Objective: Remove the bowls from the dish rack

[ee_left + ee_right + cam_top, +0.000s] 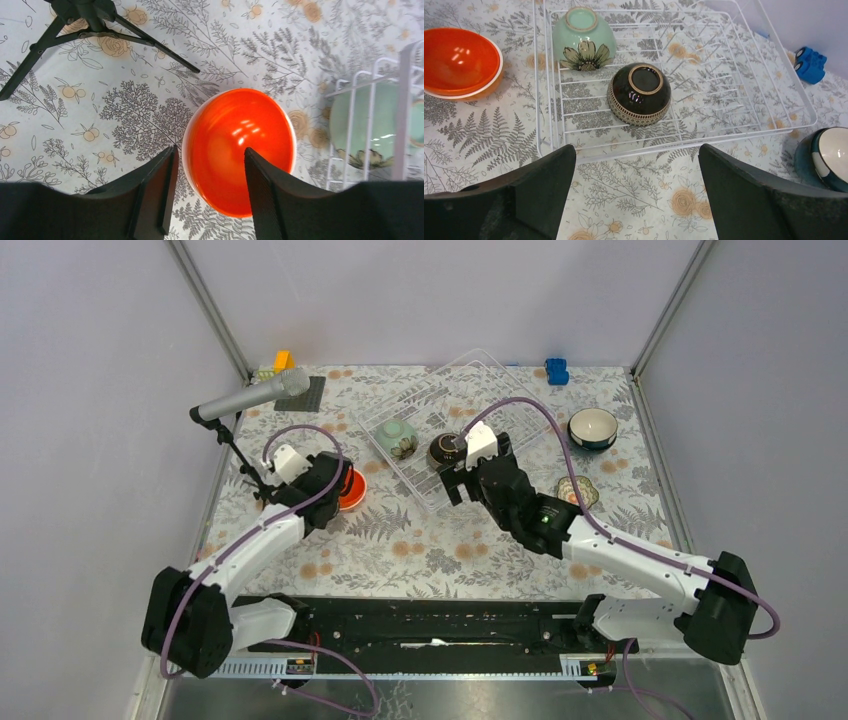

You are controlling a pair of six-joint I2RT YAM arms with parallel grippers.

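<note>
**A:** Orange is what catches the eye on the left. Where does that bowl sit?

**B:** The orange bowl (239, 150) stands upright on the flowered tablecloth (125, 110). It is outside the rack, just right of the microphone (255, 395) on its black tripod (75, 20).

**A:** And the left gripper?

**B:** The left gripper (210, 150) hangs right over that bowl with its jaws apart. One finger is outside the left rim and the other is over the inside. It clamps nothing.

**A:** Moving right, the rack?

**B:** The dish rack (724, 95), a white wire tray, lies askew near the middle of the table. Two bowls rest in it bottom up. The pale green bowl (584, 37), with a flower painted on its side, is at the left end. The dark brown bowl (639, 95) is just beside it, toward the middle.

**A:** The right gripper?

**B:** The right gripper (636, 149) hovers before the rack's near rim, facing the brown bowl. Its jaws are spread wide and hold nothing.

**A:** Farther right?

**B:** A teal bowl (826, 157), white inside, stands upright on the cloth, apart from the rack. A blue toy block (810, 64) lies behind it by the back wall.
</note>
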